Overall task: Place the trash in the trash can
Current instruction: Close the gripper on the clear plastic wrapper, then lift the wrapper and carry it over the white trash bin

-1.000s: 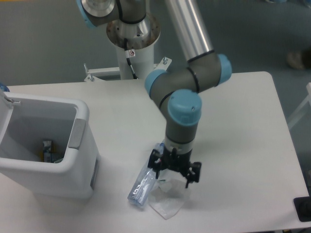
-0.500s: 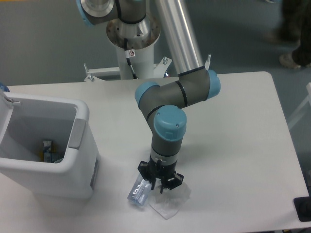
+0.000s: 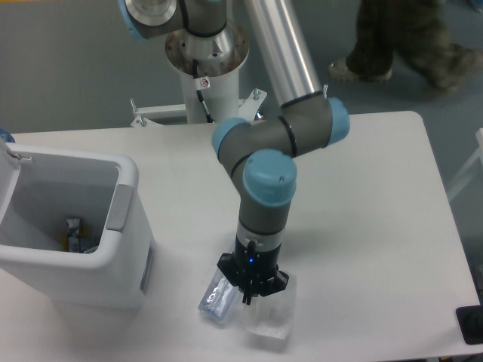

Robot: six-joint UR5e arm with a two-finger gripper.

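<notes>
The crumpled translucent wrapper (image 3: 270, 320) hangs from my gripper's fingers near the table's front edge. The gripper points straight down with its fingers drawn together on the wrapper's upper left edge. The crushed clear bottle (image 3: 217, 297) with its pink-purple label lies just left of the gripper, touching or nearly touching the fingers. The white trash can (image 3: 124, 197) with a grey panel stands at the left, well apart from the gripper, its opening facing up.
The trash can holds a few small items (image 3: 74, 234) at its bottom. The robot base (image 3: 205, 56) stands at the table's far edge. A person's legs (image 3: 407, 41) are beyond the table, back right. A black object (image 3: 472, 324) sits at the front right corner.
The gripper moved left onto the wrapper, dropped and closed its fingers. The wrapper went from lying on the table to hanging from the fingers. A person walked into view at the back right.
</notes>
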